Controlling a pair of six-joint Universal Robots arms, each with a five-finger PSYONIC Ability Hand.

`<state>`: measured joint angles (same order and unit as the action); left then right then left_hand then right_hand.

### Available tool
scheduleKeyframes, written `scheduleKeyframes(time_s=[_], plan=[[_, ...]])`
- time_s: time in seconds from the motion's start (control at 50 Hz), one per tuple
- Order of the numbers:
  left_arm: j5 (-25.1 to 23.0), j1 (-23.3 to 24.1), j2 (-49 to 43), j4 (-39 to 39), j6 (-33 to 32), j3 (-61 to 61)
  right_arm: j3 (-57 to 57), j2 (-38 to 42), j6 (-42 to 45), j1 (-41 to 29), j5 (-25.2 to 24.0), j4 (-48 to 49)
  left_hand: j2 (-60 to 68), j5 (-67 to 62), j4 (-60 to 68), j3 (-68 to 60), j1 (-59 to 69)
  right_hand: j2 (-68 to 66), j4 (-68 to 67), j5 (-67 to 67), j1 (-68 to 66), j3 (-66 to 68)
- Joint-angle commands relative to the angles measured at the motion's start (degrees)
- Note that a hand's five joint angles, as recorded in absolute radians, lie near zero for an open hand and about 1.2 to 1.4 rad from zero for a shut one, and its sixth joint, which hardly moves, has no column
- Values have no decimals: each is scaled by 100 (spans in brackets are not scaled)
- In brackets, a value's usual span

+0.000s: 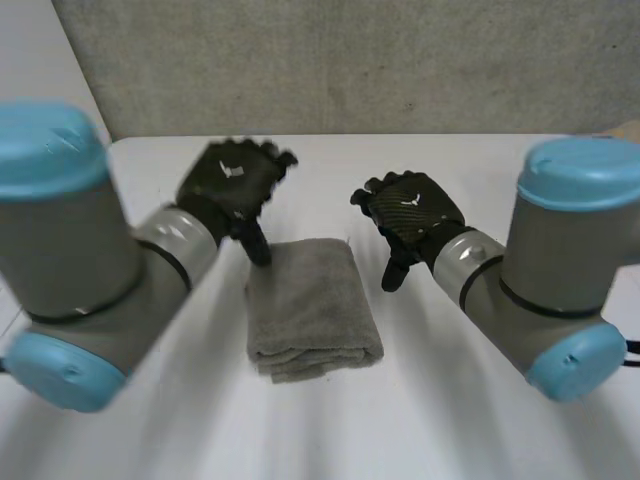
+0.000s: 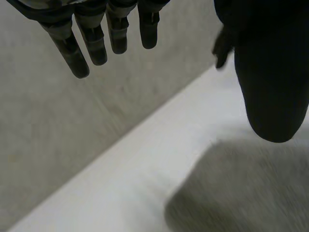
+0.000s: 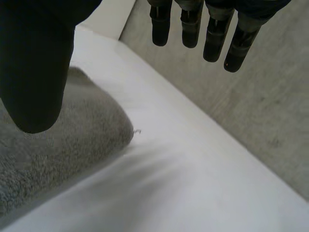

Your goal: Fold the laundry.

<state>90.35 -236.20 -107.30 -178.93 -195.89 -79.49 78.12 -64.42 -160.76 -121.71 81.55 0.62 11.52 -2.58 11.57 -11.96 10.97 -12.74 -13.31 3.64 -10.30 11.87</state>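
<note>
Towel [image 1: 313, 308]: grey terry cloth with a soft nap, folded into a thick oblong pad. It lies flat at the middle of the table, between the two hands, and its stacked layers show at the near end.
Table [image 1: 480, 400]: smooth, matte white top with a rounded far corner.
Wall [image 1: 350, 60]: rough grey panel with a felt-like look, standing behind the table's far edge.
Left hand [image 1: 232, 180]: black, at the towel's far left corner. Its fingers [image 2: 94, 46] hang straight and loose with nothing between them and the thumb.
Right hand [image 1: 410, 210]: black shell with a woven pattern on its back, just beside the towel's far right corner and apart from it. Its fingers [image 3: 190, 29] are straight and relaxed, the thumb stands wide of them, and it holds nothing.
Arms: grey tubes with light-blue caps, cut off at the left and right edges of the head view.
Hard to make out: the left thumb tip points down over the towel's corner and may be touching it. The blur there leaves that unclear.
</note>
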Motion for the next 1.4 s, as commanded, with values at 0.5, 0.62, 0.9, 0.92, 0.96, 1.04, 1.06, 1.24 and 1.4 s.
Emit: scheduleKeyframes(time_s=[0.5, 0.62, 0.9, 0.92, 0.96, 1.04, 1.06, 1.24, 1.4], plan=[[-1863, -699, 649, 658, 728, 451, 1795, 1177, 449, -1092, 1, 3198, 189, -83, 184, -145, 244, 274, 331, -364, 30, -187], [-1863, -699, 605, 649, 737, 443, 1557, 1362, 713, -1092, 19, 3295, 189, -83, 184, -145, 244, 274, 331, -364, 30, -187], [-1854, -752, 596, 649, 763, 425, 740, 1828, 730, -1092, 133, 3234, 155, -49, 151, -111, 211, 274, 331, -364, 30, -187], [-1854, -761, 596, 649, 763, 425, 696, 1872, 730, -1092, 133, 3233, 155, -49, 151, -111, 211, 18, 75, -109, -226, 69], [-1863, -761, 605, 649, 772, 408, 547, 1951, 730, -1092, 124, 3242, 155, -49, 151, -111, 211, -1513, -1455, 1422, -1756, 1599], [-1863, -761, 596, 640, 807, 399, 239, 2039, 722, -1083, 116, 3233, 155, -49, 151, -111, 211, -3883, -3825, 3792, -4126, 3969], [-1863, -761, 596, 640, 807, 399, 178, 2056, 722, -1083, 107, 3225, 155, -49, 151, -111, 211, -4572, -4515, 4482, -4816, 4659], [-1863, -761, 596, 640, 833, 408, -289, 2074, 695, -873, 19, 2891, 138, -32, 134, -94, 194, -6726, -6669, 6636, -6970, 6813], [-1863, -769, 596, 640, 842, 408, -219, 1723, 818, 471, -516, 2539, 122, -16, 117, -78, 177, -6726, -6669, 6636, -6970, 6813]])
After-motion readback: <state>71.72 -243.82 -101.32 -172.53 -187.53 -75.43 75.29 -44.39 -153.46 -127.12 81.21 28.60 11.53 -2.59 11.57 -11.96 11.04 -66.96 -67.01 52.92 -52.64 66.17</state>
